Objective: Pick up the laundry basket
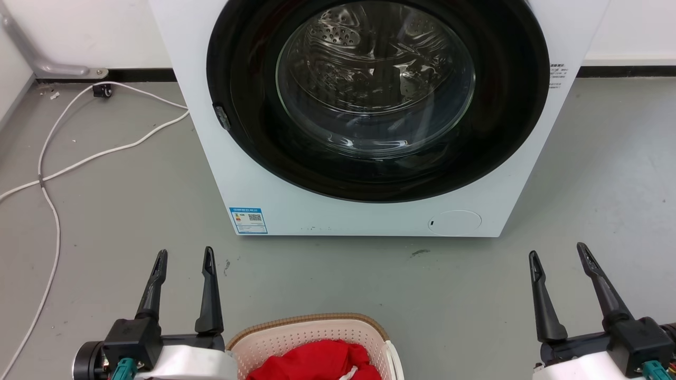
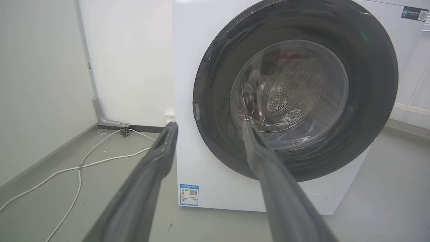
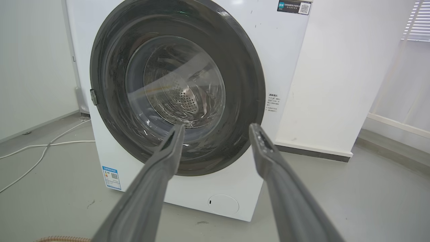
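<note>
Jaws parted and empty, left gripper (image 1: 185, 257) and right gripper (image 1: 559, 251) point at the washing machine (image 1: 343, 211), laundry basket (image 1: 306, 331) between them.

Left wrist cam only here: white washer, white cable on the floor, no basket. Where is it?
Observer: Head view shows the cream-pink perforated plastic laundry basket at the bottom edge. It sits on the grey floor, a gap away from the front of the white front-loading washing machine.
Operator: Empty?
Observer: No, a red cloth lies inside it.
Operator: Right arm?
Observer: Right gripper is open, fingers spread and holding nothing. It is off to the basket's right, not touching it.
</note>
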